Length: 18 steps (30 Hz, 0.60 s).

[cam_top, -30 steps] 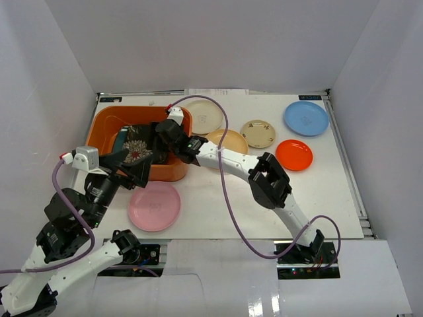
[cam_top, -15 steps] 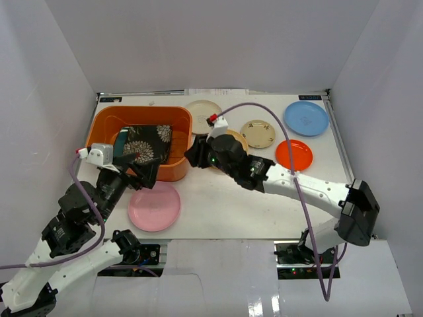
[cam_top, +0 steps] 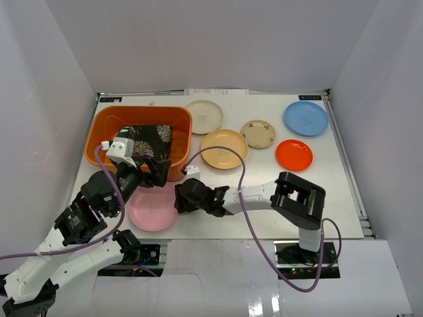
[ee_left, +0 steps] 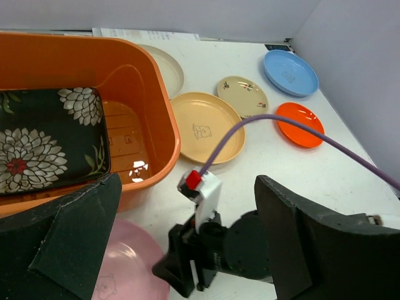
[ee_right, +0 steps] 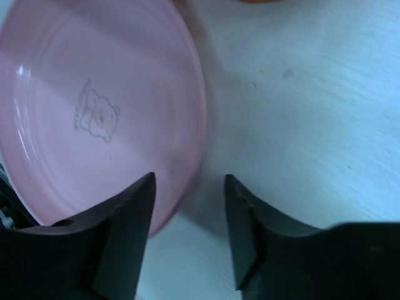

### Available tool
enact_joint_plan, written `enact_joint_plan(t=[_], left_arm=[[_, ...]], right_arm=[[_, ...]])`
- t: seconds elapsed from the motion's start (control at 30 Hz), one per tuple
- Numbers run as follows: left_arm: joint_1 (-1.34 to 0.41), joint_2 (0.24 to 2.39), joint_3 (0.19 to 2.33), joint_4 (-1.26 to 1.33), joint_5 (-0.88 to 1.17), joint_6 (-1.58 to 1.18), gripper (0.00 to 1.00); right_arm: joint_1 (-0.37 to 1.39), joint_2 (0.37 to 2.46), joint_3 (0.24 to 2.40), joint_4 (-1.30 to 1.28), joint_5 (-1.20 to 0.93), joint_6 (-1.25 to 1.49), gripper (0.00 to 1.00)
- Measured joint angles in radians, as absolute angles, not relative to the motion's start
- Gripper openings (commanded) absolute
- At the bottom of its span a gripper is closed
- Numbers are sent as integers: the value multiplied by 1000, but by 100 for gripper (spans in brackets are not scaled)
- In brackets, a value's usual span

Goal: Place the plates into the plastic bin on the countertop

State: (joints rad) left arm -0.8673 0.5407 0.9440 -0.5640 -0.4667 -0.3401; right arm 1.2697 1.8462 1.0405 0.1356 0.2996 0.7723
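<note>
A glossy, round pink plate (cam_top: 151,210) lies flat on the white countertop (cam_top: 330,198) at the lower left of the overhead view. A faint bear outline is printed in its shallow well. The right gripper (ee_right: 189,184) sits low at the plate's right-hand rim with its two dark fingers apart. One finger is over the pink surface and the other over bare table; whether either touches the rim cannot be told.

Just beyond, the left gripper (ee_left: 187,184) hovers with its blocky black jaws spread wide and nothing between them. It looks down on the right arm's wrist and on a purple cable (ee_left: 281,122) arcing off to the right.

Behind the pink plate, at centre left, stands the plastic bin (cam_top: 99,125), a smooth orange tub with rounded corners and a ribbed floor. A square black plate (ee_left: 44,140) patterned with white flowers lies inside it.

A round tan plate (cam_top: 224,148) sits just right of the bin, and a cream plate (cam_top: 203,116) is at the bin's far right corner. Toward the upper right are a small beige plate (cam_top: 258,133), an orange plate (cam_top: 294,154) and a blue plate (cam_top: 306,117), all round and shallow. Plain white walls (cam_top: 218,46) close in the scene.
</note>
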Motion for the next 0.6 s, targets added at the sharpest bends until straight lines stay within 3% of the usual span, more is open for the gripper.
enact_joint_plan(t=[0.03, 0.07, 0.17, 0.33, 0.4, 0.6], left_arm=[[-867, 542, 944, -571, -461, -347, 98], [-867, 542, 944, -579, -458, -356, 98], [-867, 545, 944, -600, -450, -377, 98], [-867, 568, 944, -629, -421, -400, 90], [-867, 591, 944, -628, -395, -408, 79], [-867, 738, 943, -596, -316, -455, 73]], right_arm=[[1269, 1871, 1063, 144, 300, 780, 44], [1267, 1889, 1081, 155, 300, 786, 30], [1267, 1904, 1092, 178, 312, 813, 10], [1267, 1761, 929, 191, 355, 842, 8], [1269, 1613, 812, 131, 396, 855, 8], [1247, 1048, 665, -223, 572, 866, 8]])
